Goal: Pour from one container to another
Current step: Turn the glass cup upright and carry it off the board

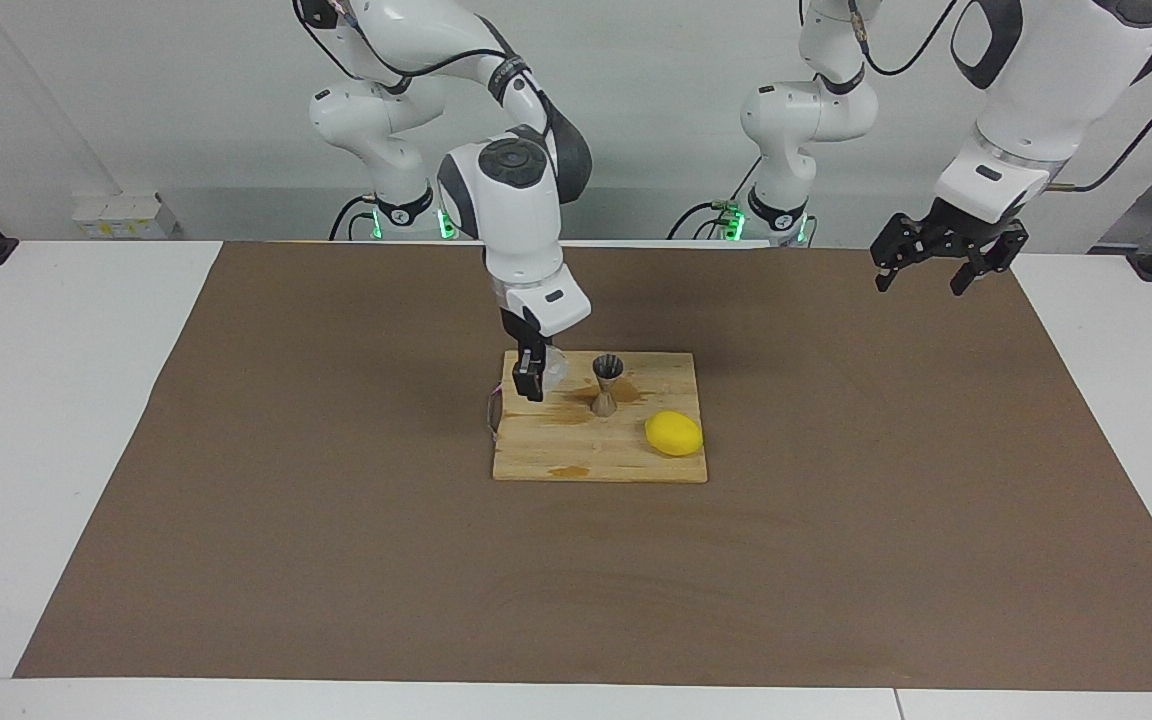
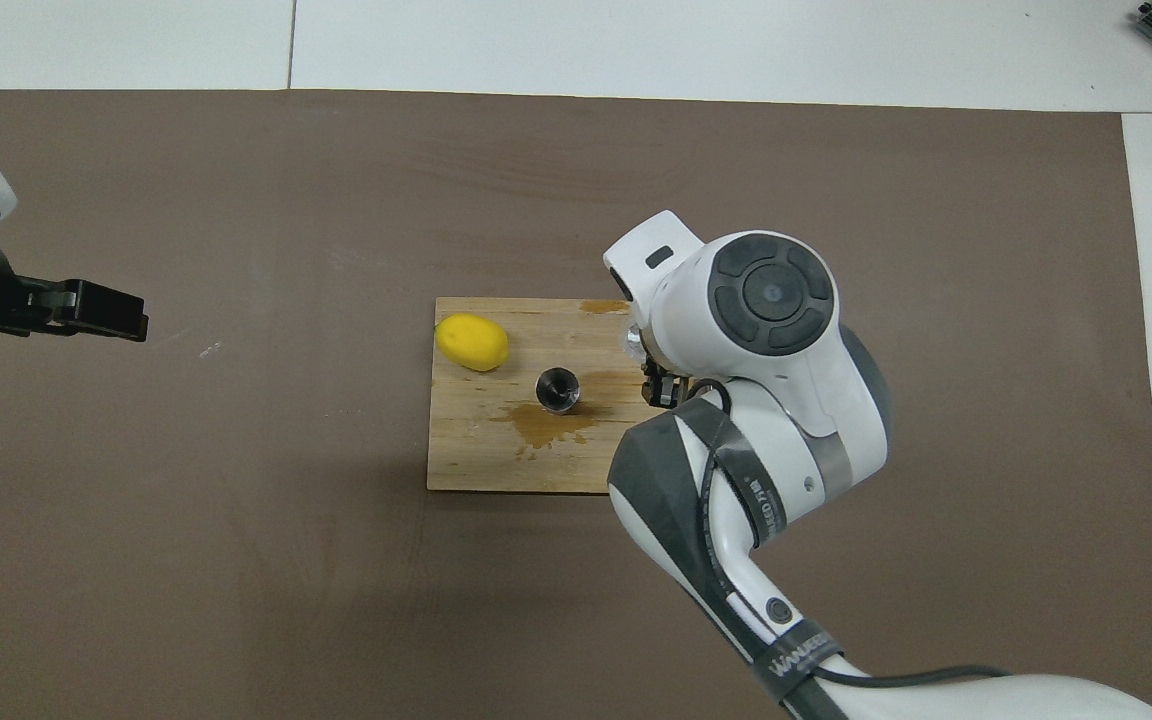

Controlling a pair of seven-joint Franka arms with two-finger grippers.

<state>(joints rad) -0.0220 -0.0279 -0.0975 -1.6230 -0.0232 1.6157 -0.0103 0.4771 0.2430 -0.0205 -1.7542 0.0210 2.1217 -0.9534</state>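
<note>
Facing view
Board: wooden cutting board [image 1: 601, 440] at the middle of the brown mat [image 1: 336, 520] on the bench [image 1: 56, 420].
Jigger: metal jigger [image 1: 607, 384] upright on the board, at the board's middle, on a wet stain.
Glass cup: clear glass cup [image 1: 554, 369] pinched in the right pincer [image 1: 530, 380] – held over the board's corner toward the right arm's end, just beside the jigger and apart from it.
Lemon: yellow lemon [image 1: 674, 433] on the board by its edge toward the left arm's end.
Left pincer: left pincer [image 1: 939, 263] spread, empty, raised over the mat's corner at the left arm's end; that arm waits.

Overhead view
Jigger: mouth [image 2: 557, 388] seen from above, stain [image 2: 546, 428] on its robot-ward side.
Lemon: [image 2: 472, 341] at the board's corner.
Glass cup: [image 2: 631, 340] mostly hidden under the right arm's wrist – only a sliver shows.
Left pincer: [image 2: 106, 310] over bare mat.
</note>
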